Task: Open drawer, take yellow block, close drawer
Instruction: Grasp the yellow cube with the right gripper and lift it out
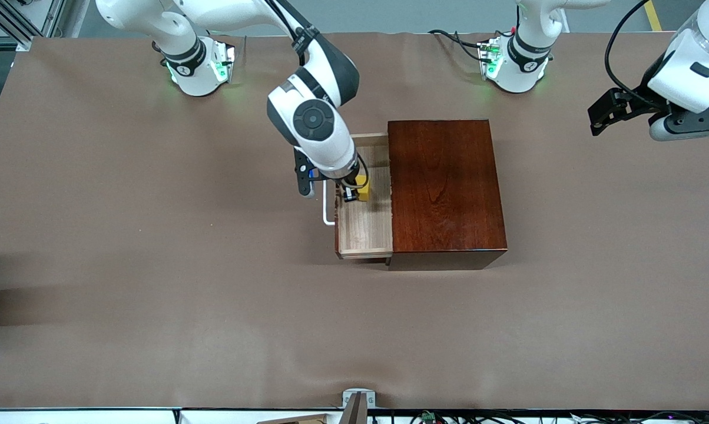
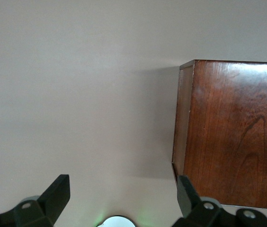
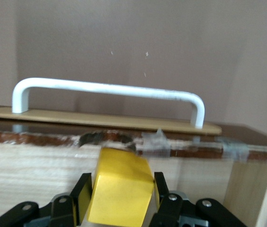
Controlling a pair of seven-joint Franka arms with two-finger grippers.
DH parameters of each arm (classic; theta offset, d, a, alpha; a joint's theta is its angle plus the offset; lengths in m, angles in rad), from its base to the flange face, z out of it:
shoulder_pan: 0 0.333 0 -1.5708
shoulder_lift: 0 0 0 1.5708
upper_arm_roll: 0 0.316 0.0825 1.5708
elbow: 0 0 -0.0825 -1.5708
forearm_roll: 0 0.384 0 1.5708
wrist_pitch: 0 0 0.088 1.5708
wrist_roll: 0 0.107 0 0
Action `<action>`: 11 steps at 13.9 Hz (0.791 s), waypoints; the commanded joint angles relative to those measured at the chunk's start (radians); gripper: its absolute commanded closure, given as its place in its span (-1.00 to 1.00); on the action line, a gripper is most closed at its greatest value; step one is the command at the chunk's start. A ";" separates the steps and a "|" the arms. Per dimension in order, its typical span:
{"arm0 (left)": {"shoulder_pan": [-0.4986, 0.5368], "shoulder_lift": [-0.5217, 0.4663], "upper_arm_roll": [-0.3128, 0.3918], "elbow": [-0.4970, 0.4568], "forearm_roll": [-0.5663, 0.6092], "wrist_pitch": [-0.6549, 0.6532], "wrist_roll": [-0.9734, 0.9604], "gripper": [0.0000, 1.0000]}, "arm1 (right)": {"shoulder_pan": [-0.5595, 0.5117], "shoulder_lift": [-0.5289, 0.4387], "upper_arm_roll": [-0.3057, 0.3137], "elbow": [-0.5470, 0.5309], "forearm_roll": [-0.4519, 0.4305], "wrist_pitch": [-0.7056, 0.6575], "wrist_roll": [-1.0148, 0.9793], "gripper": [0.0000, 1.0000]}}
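The drawer (image 1: 363,232) is pulled out of the dark reddish-brown box (image 1: 446,188) toward the right arm's end, showing its pale wood floor and white bar handle (image 1: 327,206). My right gripper (image 1: 354,193) reaches down into the drawer and is shut on the yellow block (image 1: 364,188). In the right wrist view the block (image 3: 120,189) sits tilted between the black fingers (image 3: 82,196), with the drawer's front wall (image 3: 39,161) and the handle (image 3: 105,87) just past it. My left gripper (image 1: 602,118) is open and empty, waiting in the air over the table at the left arm's end.
The left wrist view shows the open left gripper (image 2: 121,194) over bare brown table, with the box (image 2: 237,137) beside it. The brown table (image 1: 154,265) stretches wide around the box. The arm bases stand along the table's edge farthest from the front camera.
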 commanded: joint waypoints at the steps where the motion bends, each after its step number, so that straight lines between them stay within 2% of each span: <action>1: 0.010 -0.005 -0.011 -0.001 0.014 0.004 -0.009 -1.00 | -0.098 -0.019 0.006 0.092 0.171 -0.131 0.005 1.00; 3: 0.007 -0.003 -0.011 0.001 0.014 0.004 -0.010 -1.00 | -0.173 -0.014 0.008 0.161 0.228 -0.280 -0.005 1.00; 6: 0.004 -0.003 -0.014 0.001 0.008 0.013 -0.012 -1.00 | -0.221 -0.040 0.005 0.181 0.232 -0.426 -0.114 1.00; 8: -0.002 0.020 -0.015 0.014 -0.018 0.019 -0.071 -1.00 | -0.258 -0.088 0.000 0.170 0.215 -0.487 -0.232 1.00; 11: -0.016 0.093 -0.084 0.088 -0.023 0.025 -0.220 -1.00 | -0.303 -0.118 0.001 0.167 0.111 -0.581 -0.340 1.00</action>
